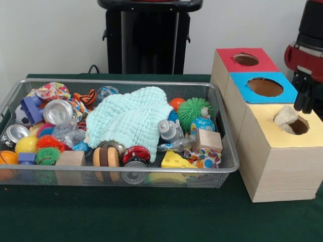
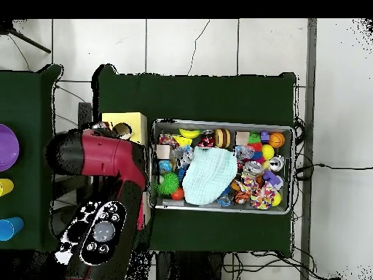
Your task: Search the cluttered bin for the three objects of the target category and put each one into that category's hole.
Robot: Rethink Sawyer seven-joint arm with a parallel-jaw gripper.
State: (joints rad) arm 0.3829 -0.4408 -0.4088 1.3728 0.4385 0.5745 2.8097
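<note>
Muslin cloth (image 1: pixel 132 119), pale and crinkled, lies heaped mid-bin (image 1: pixel 126 174) over toys: likely light, limp, best pinched at a raised fold. Speckled fabric piece (image 1: pixel 203 159) sits at the bin's front corner nearest the boxes. Front view shows white stuff in the yellow box's hole (image 1: pixel 292 122); overhead, the arm hides it. Gripper (image 1: pixel 304 96): whether apart or together, I cannot tell
</note>
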